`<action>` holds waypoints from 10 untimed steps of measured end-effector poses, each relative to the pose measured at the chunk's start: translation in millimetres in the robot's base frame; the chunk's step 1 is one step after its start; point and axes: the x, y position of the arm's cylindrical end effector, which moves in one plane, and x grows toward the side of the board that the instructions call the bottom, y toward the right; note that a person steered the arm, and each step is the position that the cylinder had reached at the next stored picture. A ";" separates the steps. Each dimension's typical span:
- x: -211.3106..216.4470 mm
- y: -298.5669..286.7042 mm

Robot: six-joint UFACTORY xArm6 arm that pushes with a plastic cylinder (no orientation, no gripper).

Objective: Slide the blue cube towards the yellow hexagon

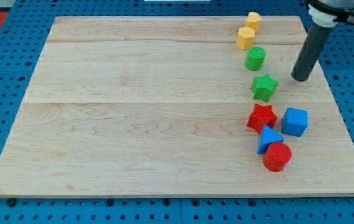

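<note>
Camera view, my tip point(300, 78) above the blue cube point(295, 121), yellow hexagon point(254, 20) top, no hand visible.

lab bench | wooden board point(133, 112) on blue perforated table point(2, 93) | robot rod

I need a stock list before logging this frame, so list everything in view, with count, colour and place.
wooden board: one, pale, fills the view.
yellow hexagon block: one, view's top right.
yellow block: one, just above the hexagon; shape unclear.
green cylinder block: one, below the yellow blocks.
green star block: one, right of centre.
red star block: one, lower right.
blue cube: one, right of the red star.
blue triangular block: one, below the red star.
red cylinder block: one, lowest in the column.
my tip: one, dark rod, above the blue cube, right of the green star.
</note>
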 end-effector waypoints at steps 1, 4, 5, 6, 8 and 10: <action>18.2 -25.5; 18.6 23.6; 44.3 110.3; 81.3 109.9; 178.3 43.9; 131.3 -3.8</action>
